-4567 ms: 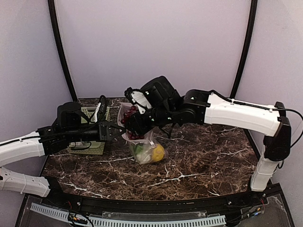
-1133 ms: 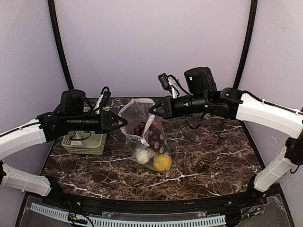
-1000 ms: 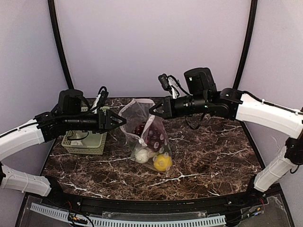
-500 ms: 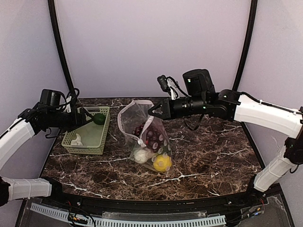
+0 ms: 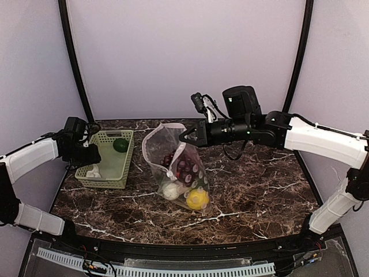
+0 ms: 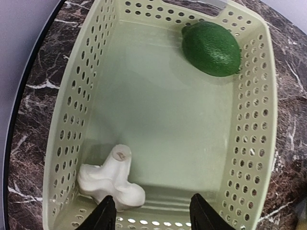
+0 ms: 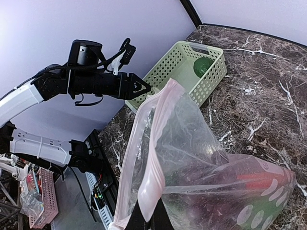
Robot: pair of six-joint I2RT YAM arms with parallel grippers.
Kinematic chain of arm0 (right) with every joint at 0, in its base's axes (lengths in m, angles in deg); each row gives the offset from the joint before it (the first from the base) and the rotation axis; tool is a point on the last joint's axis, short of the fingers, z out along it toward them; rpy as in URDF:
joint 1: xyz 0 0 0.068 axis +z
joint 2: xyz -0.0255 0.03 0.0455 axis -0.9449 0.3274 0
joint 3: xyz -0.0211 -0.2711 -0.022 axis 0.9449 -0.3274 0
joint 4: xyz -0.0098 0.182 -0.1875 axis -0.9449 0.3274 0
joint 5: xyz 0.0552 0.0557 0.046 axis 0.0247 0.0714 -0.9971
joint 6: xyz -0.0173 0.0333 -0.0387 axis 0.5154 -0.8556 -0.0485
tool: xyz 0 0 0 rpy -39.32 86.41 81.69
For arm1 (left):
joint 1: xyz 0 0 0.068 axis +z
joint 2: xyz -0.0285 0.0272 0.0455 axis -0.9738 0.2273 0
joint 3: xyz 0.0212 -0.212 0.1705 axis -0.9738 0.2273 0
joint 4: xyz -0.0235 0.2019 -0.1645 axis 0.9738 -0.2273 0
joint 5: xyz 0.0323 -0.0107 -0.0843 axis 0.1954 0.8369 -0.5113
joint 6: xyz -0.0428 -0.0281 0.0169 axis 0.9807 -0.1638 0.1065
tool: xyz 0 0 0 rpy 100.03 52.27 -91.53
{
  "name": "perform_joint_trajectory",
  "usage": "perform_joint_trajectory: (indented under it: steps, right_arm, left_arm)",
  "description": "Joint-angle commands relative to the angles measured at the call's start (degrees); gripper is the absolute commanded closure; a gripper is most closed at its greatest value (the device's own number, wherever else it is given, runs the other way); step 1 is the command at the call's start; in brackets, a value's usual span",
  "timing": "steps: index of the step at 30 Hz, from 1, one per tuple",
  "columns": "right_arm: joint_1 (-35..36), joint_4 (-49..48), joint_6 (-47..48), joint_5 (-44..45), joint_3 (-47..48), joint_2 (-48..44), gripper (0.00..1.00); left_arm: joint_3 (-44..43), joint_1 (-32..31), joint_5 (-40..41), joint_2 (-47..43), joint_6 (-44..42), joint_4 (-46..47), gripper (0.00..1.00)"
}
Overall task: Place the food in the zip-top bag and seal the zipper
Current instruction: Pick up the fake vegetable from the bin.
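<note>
Left end effector point(image 6: 152, 213) back over the basket point(image 6: 261, 120)
It hangs open above the white piece point(image 6: 110, 179) at the worktop's 9 o'clock; my right end effector point(image 7: 147, 218) pinches the bag point(image 7: 192, 139) rim at centre, so loading goes on.

We are looking at a dark brown marbled table point(image 5: 259, 190) with white veins running across it. A pale green basket point(image 5: 102, 182) is sitting flat on its far left part, close to the left edge. In the left wrist view, marble is showing along both long sides of it. Near its right side and not touching it, a clear bag point(image 5: 160, 144) is resting its filled bottom on the middle of the table, its upper part standing up off the surface.
</note>
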Motion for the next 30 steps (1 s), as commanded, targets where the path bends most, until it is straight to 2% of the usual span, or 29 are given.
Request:
perform_joint_trajectory:
  steps: [1, 7, 15, 24, 26, 28, 30]
  right_arm:
    - [-0.18, -4.99, -0.31, -1.26, -0.45, -0.88, 1.00]
    - [-0.18, -5.02, -0.42, -1.10, -0.75, -1.14, 1.00]
    - [-0.18, -5.01, -0.49, -1.30, -0.06, -0.16, 1.00]
    - [-0.18, -4.69, -0.50, -1.39, 0.85, 0.98, 1.00]
    - [-0.18, -4.56, -0.45, -1.52, 1.22, 1.37, 1.00]
    - [-0.24, -4.39, -0.41, -1.72, 1.62, 1.76, 1.00]
    - [-0.23, -4.29, -0.34, -1.82, 2.01, 2.16, 1.00]
  left_arm:
    - [1.49, 0.56, 6.62, 2.43, -0.18, 3.75, 0.48]
    - [2.27, 1.95, 7.28, 6.04, -0.46, 7.39, 0.50]
    - [2.42, 2.16, 7.94, 10.69, -1.98, 11.72, 0.62]
    - [2.32, 2.19, 7.65, 14.78, -1.63, 12.64, 0.65]
    - [2.58, 2.19, 7.30, 14.93, -1.57, 13.04, 0.70]
    - [2.66, 2.19, 7.34, 14.97, -1.53, 13.09, 0.80]
    - [2.59, 2.15, 7.70, 14.76, -1.47, 13.00, 0.83]
